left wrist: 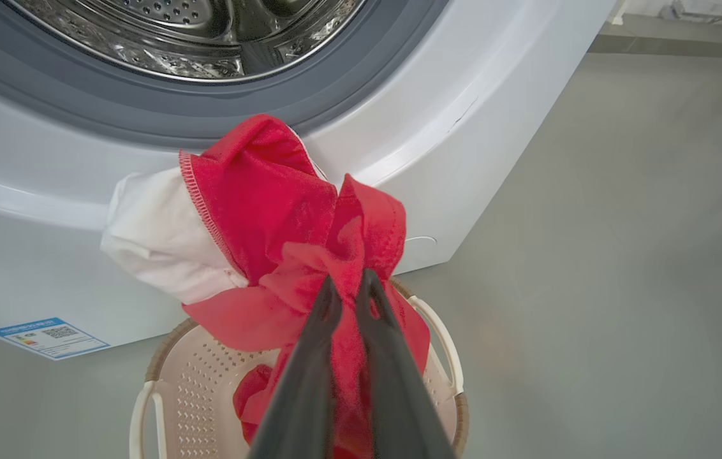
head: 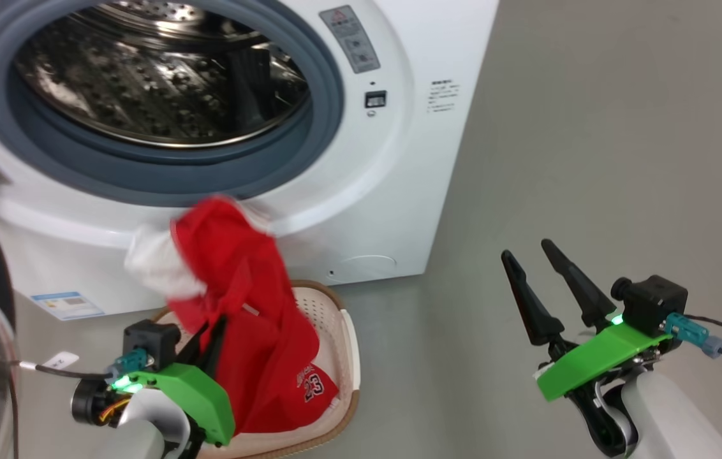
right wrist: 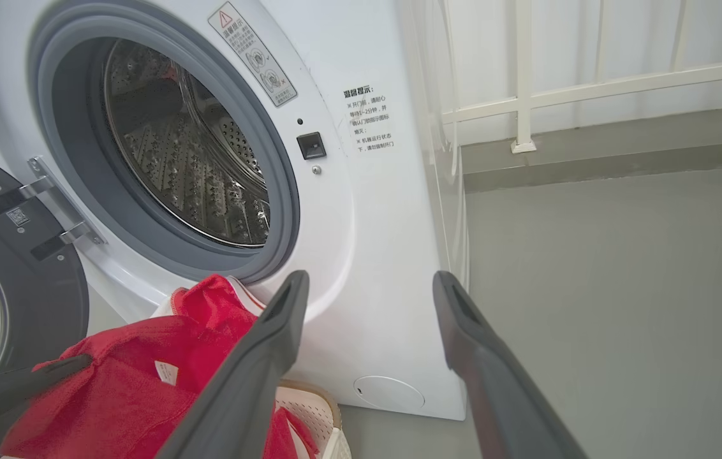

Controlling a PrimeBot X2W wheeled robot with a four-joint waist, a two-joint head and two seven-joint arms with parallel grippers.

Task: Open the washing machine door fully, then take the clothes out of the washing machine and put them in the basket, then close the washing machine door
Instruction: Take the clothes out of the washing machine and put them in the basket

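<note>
washing machine: one white front-loader (head: 393,159), standing on the grey floor (head: 590,159).
door: one, round and dark (right wrist: 48,299), swung wide open on the machine's left; two metal hinge brackets (right wrist: 67,237) were showing.
drum: one, perforated steel (head: 157,83), with one grey ring (head: 144,172) around the mouth.
stickers: three on the machine front. One warning sticker (head: 348,38) was beside the ring, one block of text (head: 442,95) sat near the right edge, and one blue label (head: 66,305) was low on the left.
basket: one, cream with a brown rim (head: 335,319), on the floor touching or just beside the machine's base; two white handles (left wrist: 444,338) were counted in the left wrist view.
clothes: one bundle of red jersey (head: 240,287) with a white part at its upper left. Could not tell how many pieces. The top hung in front of the machine below the ring, and the lower end lay in the basket with the number 23 showing.
left claw: (left wrist: 348,287) clenched on the red jersey, cloth pinched between its two fingers, over the basket.
right claw: (head: 527,250) released, its two fingers spread, nothing between them; it was well to the right of the basket, above the floor.
</note>
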